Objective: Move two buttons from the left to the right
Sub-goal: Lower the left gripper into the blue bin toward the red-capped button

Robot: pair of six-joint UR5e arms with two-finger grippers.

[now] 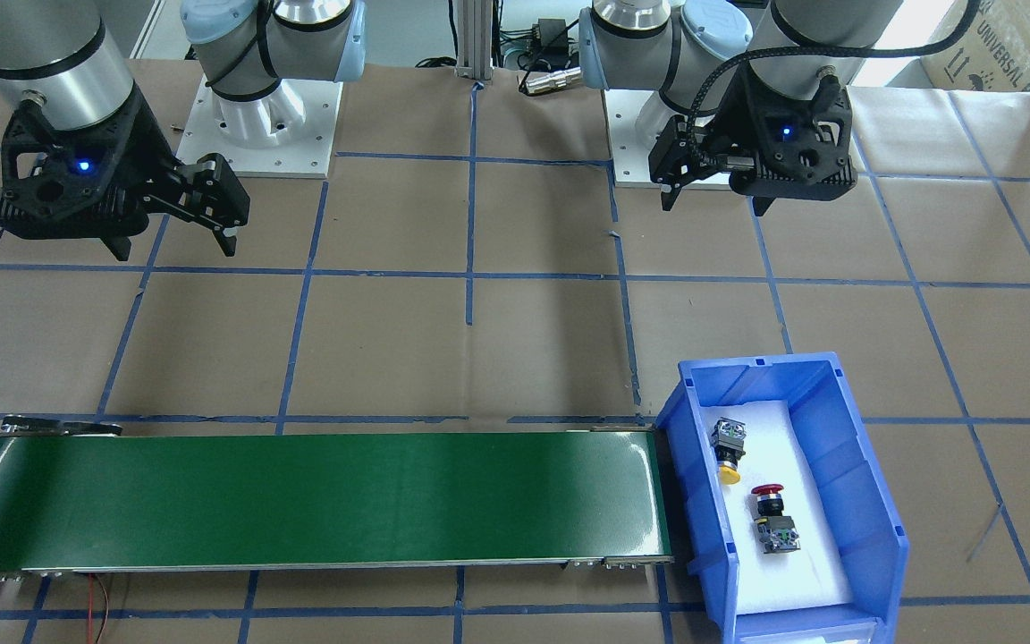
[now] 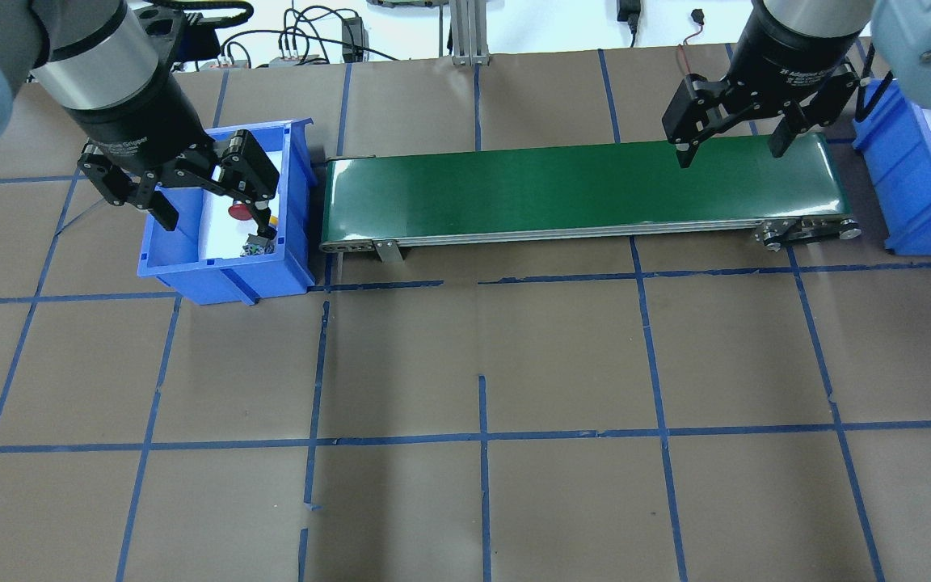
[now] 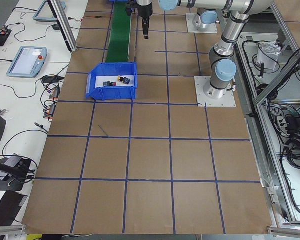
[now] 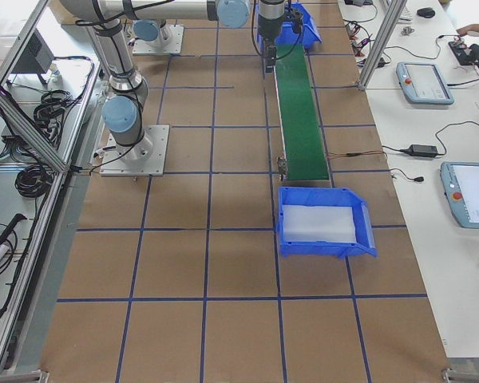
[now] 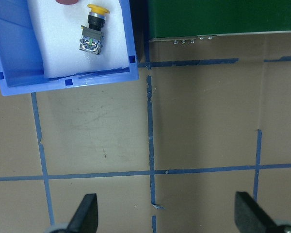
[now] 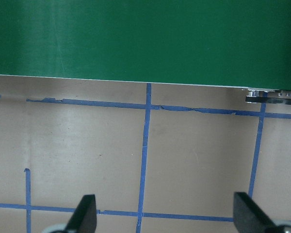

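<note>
The yellow-capped button (image 1: 728, 447) and the red-capped button (image 1: 774, 514) lie on their sides on white foam in the blue bin (image 1: 846, 447) at the conveyor's left end. The left wrist view shows the yellow button (image 5: 93, 29) whole and only the rim of the red cap (image 5: 67, 2). My left gripper (image 1: 713, 201) is open and empty, held high over the table on the robot's side of the bin. My right gripper (image 2: 729, 153) is open and empty, high beside the conveyor's right end.
A green conveyor belt (image 2: 579, 190) runs between the left bin (image 2: 223, 275) and a second blue bin (image 2: 918, 186) with white foam at the right end. Brown paper with blue tape lines covers the table. The arm bases (image 1: 256, 116) stand behind.
</note>
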